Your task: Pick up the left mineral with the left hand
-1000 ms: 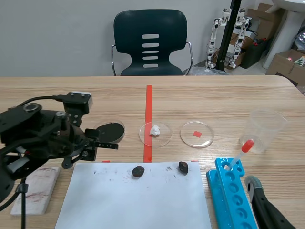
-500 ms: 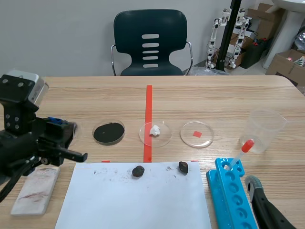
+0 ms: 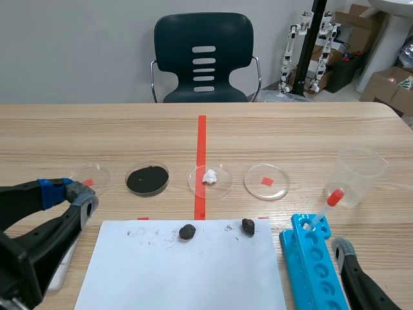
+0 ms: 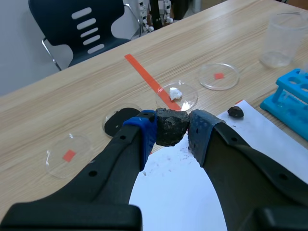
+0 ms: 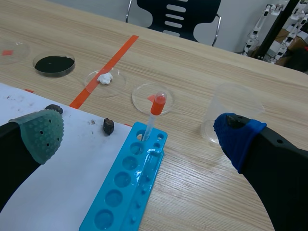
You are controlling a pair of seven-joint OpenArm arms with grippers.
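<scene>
Two dark minerals lie on the white paper (image 3: 181, 271): the left mineral (image 3: 188, 232) and the right mineral (image 3: 248, 225). My left gripper (image 3: 68, 192) hangs raised at the left, apart from the paper, pointing toward the minerals, closed on a third dark mineral. In the left wrist view the held mineral (image 4: 171, 126) shows between the jaws of the left gripper (image 4: 172, 134), and the right mineral (image 4: 235, 111) lies beyond. The scene view shows the left mineral resting on the paper, not held. My right gripper (image 5: 139, 134) is open and holds nothing, raised at the right, near the blue rack.
Behind the paper stand several small dishes: one with a red square (image 3: 89, 177), one with black powder (image 3: 148, 178), one with a white lump (image 3: 210, 181), another with a red square (image 3: 266, 181). At the right are a plastic cup (image 3: 361, 175) and a blue rack (image 3: 314, 261) holding a dropper (image 3: 326, 208).
My left arm has swung back from above the black dish toward the lower left, and its gripper now looms large there. Both minerals on the paper have stayed in place.
</scene>
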